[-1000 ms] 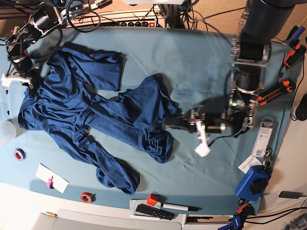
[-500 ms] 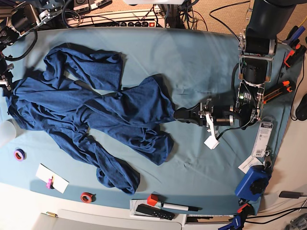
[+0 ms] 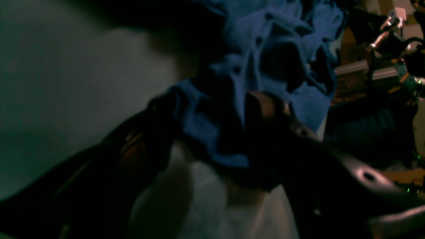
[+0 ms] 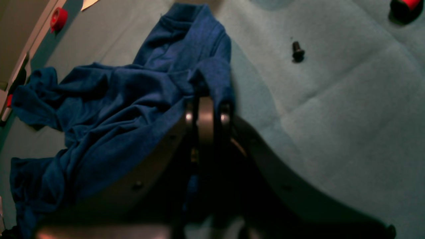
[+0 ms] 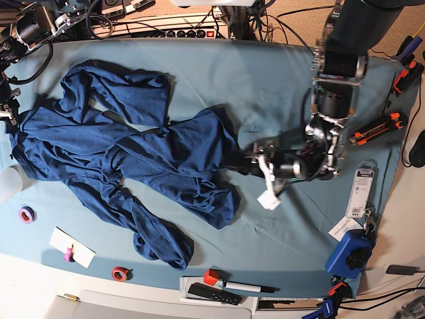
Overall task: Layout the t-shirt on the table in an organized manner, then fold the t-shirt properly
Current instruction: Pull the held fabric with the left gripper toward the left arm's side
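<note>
Teal tabletop (image 5: 265,80), t-shirt (image 5: 133,159) crumpled — layout step. Right fingers (image 4: 206,96) clenched on shirt edge; left fingers (image 3: 265,109) parted around hem — next, grip, pull flat.

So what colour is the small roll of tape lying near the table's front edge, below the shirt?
Red; the small ring-shaped tape roll shows best in the base view.

Right gripper (image 4: 206,99) tips buried in t-shirt (image 4: 116,99) fold; left-wrist view dark, blurred.
</note>
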You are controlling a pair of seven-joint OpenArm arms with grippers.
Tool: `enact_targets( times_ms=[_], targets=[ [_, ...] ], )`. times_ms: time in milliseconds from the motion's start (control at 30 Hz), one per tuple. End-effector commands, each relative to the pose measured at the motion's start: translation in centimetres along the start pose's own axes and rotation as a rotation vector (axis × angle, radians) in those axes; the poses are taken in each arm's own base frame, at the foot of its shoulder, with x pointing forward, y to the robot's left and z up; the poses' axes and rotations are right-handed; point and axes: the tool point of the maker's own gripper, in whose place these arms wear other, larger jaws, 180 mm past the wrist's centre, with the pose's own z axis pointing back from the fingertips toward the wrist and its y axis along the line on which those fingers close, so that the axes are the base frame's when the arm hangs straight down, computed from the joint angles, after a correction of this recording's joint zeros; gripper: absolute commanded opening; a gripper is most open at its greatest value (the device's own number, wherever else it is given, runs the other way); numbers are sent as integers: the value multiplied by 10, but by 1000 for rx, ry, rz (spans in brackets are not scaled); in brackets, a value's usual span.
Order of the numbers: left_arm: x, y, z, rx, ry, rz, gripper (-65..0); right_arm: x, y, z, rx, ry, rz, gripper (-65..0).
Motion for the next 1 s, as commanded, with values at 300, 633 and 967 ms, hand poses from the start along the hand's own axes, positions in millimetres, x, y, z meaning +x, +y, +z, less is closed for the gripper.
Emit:
enact_targets(
  times_ms=[300,633,967],
  targets=[
    [-28,-11,-21,31,192,-136,-367,27,4,6,14,-67,27,-650],
    [-29,-11,-22,30,194,-139,-486,27,4,6,14,-66,27,-650],
    [-28,-11,-22,30,192,-139,-650,26,4,6,14,-65,27,-650]
  ],
)
